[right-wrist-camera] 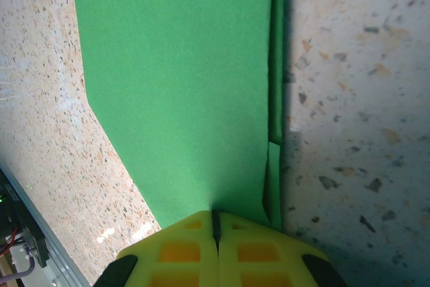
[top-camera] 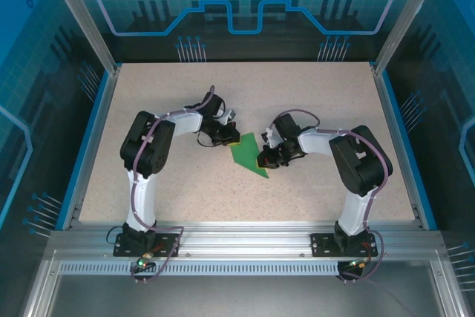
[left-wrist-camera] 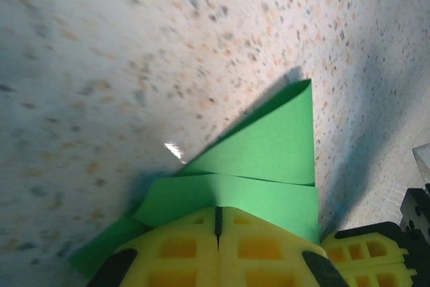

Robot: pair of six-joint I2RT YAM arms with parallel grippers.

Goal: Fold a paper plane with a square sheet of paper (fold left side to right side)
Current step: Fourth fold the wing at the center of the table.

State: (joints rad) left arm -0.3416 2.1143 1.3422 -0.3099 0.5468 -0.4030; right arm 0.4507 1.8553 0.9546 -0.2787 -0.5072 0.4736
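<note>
Green paper (top-camera: 247,155), one sheet, lies flat near the middle of the speckled table (top-camera: 312,94), between the two arms. From above it is no longer a square but a narrower creased shape: broad at its far end and tapering to one point that aims toward the near right.

Two grippers meet it, one at each end. The left gripper (top-camera: 226,137) sits at the far-left end of the sheet, and the right gripper (top-camera: 266,159) sits at its right edge, closer to the point.

In the left wrist view, the left gripper (left-wrist-camera: 217,226) has its two yellow fingers brought together, with only a thin dark seam between them. Their tips rest at the edge of the green paper (left-wrist-camera: 269,152). Two layers show there: one band running across just beyond the fingertips, and one pointed flap rising beyond it. A third strip of green sticks out at the lower left.

In the right wrist view, the right gripper (right-wrist-camera: 216,226) is likewise closed, finger against finger, with its tips at the near edge of the green paper (right-wrist-camera: 181,85). One wide flat face stretches away from it, and stacked layer edges run along its right side.

Nothing is pinched between either pair of fingers; the paper passes under the tips.
</note>
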